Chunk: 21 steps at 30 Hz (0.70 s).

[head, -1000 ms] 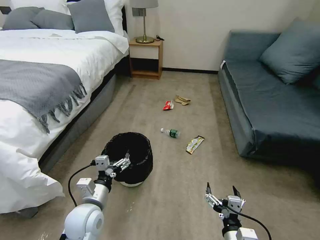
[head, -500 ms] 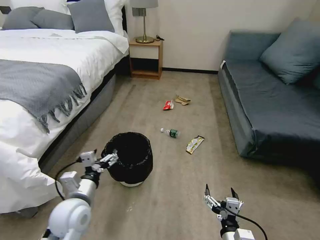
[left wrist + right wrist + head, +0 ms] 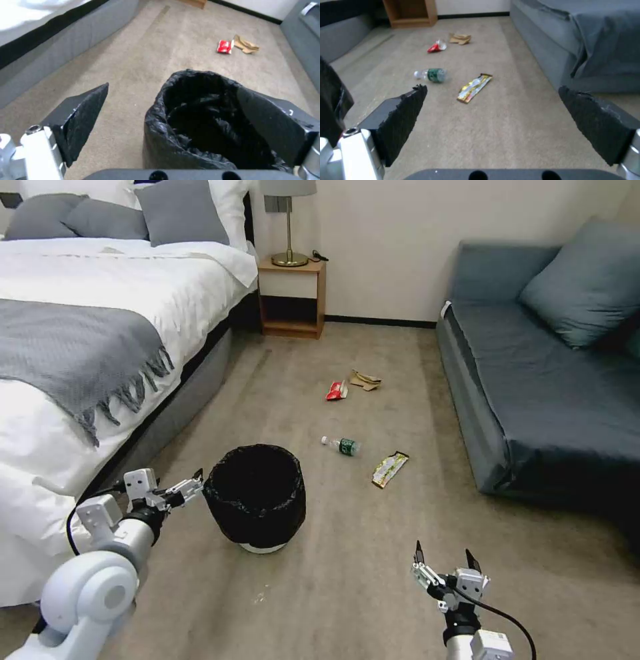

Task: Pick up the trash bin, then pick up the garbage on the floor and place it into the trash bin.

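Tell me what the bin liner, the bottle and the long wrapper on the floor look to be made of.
The trash bin liner looks like thin glossy black plastic film: it is crinkled, with highlights. The bottle seems clear plastic with a green label band; you can see through it. The wrapper looks like metallised foil film, yellow and silver, with a shiny surface. All judged by look only.

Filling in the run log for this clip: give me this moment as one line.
left gripper: open, beside trash bin rim | right gripper: open, idle over floor | bin: on floor | garbage: four items on floor
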Motion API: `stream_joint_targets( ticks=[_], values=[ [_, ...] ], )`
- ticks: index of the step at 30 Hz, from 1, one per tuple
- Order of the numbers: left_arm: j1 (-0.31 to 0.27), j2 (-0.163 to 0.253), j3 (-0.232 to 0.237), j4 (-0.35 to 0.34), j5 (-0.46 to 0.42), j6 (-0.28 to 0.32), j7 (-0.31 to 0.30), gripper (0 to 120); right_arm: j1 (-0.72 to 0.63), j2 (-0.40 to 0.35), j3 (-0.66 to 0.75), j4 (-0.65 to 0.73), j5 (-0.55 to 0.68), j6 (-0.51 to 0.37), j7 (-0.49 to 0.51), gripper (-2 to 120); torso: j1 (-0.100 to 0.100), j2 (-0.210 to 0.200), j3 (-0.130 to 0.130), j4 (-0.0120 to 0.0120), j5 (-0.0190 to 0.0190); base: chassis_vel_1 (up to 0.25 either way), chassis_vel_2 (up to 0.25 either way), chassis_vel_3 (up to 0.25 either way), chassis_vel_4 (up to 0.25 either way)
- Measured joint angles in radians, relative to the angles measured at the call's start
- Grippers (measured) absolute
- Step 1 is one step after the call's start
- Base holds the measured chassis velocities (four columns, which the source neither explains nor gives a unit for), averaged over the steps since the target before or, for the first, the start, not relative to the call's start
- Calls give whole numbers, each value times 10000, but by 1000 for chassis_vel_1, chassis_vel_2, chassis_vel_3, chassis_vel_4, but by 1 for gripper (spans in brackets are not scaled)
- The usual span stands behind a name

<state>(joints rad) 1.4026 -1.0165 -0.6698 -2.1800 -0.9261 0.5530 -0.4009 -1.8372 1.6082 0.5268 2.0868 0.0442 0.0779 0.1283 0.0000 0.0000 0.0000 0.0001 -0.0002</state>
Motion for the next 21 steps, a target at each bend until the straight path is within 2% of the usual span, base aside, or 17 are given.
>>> stream_joint_targets(
  ticks=[2,5,9,12,16,17,18,21],
  values=[
    [-89,109,30,95,-34,43,10,99,0,0,21,5,17,5,1,100,0,0,0,0,1,0,0,0,0],
    [-606,498,195,640,-244,212,1,99,-15,0,45,-25,10,73,5,100,0,-1,0,-1,1,0,0,0,0],
    [-1031,736,333,1016,-358,239,-35,99,-21,-1,52,-65,-88,174,-5,100,0,0,0,0,0,0,0,0,0],
    [-1773,1045,600,1499,-826,331,-189,99,-40,0,63,-71,-249,271,-73,100,0,-1,0,-1,1,0,0,0,0],
    [-2378,1149,880,1888,-1098,462,-319,99,-50,-1,71,-72,-295,281,-84,100,0,-1,0,-1,2,0,0,0,0],
    [-2378,1149,880,1888,-1098,462,-319,99,-50,-1,71,-72,-295,281,-84,100,0,-1,0,-1,2,0,0,0,0],
    [-2701,1151,1069,2169,-1204,526,-372,99,-53,-1,86,-72,-304,282,-83,100,0,-1,0,-2,2,0,0,0,0],
    [-2956,1097,1247,2492,-1247,580,-396,98,-55,0,99,-72,-313,287,-84,100,1,-1,0,-1,4,0,0,0,0]
  ],
)
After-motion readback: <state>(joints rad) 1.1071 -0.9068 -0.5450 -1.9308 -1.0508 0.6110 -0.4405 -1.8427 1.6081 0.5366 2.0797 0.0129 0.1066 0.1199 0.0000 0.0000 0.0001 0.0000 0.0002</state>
